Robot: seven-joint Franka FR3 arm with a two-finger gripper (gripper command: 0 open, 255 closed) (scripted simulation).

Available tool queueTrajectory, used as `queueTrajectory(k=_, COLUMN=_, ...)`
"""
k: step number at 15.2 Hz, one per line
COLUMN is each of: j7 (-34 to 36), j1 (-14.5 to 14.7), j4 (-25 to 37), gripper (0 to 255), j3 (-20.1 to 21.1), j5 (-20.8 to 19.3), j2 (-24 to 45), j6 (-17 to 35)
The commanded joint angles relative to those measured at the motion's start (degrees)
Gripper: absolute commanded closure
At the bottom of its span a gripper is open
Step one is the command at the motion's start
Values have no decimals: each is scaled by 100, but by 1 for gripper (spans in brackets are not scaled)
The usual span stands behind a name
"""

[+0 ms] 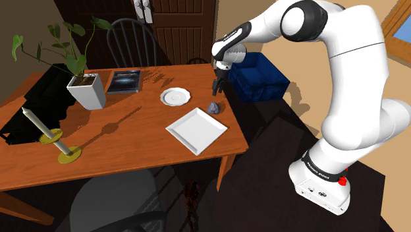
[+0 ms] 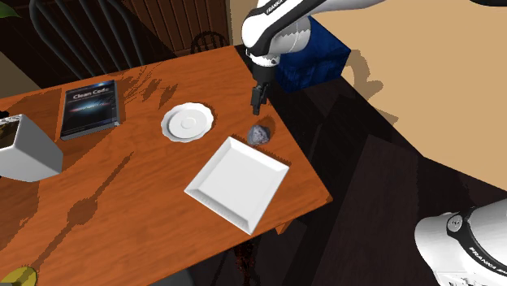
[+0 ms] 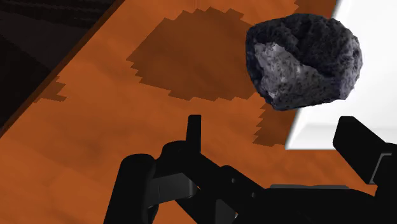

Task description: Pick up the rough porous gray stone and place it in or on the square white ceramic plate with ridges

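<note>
**Hand open above the stone at the counter's edge**

In the shoulder view you see the orange-brown counter (image 1: 132, 148) with a dark panelled door (image 1: 181, 26) and a tan wall behind it. The dark grey stone (image 1: 214, 107) lies near the counter's edge, just beside a corner of the square white plate (image 1: 196, 130). Your hand (image 1: 217, 90) hangs above the stone, clear of it. A round saucer (image 1: 175, 97), a book (image 1: 125, 80), a white planter (image 1: 89, 92) and a candle (image 1: 34, 120) share the surface. A blue box (image 1: 260, 78) stands beyond.

In the second exterior view the stone sits between hand and plate, with dark floor (image 2: 366, 187) past the counter.

In the wrist view your fingers (image 3: 194, 127) stand wide apart, holding nothing. The stone lies ahead of them on the counter, by the plate's rim.
</note>
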Motion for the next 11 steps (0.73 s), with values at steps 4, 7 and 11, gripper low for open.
queueTrajectory(k=4, j7=-115, j1=-26, j4=-34, gripper=0, j3=66, j5=79, j2=210, j6=184)
queueTrajectory(k=7, j7=-119, j1=-8, j4=-48, gripper=0, j3=71, j5=85, j2=279, j6=269)
queueTrajectory(k=11, j7=-119, j1=-8, j4=-48, gripper=0, j3=71, j5=85, j2=279, j6=269)
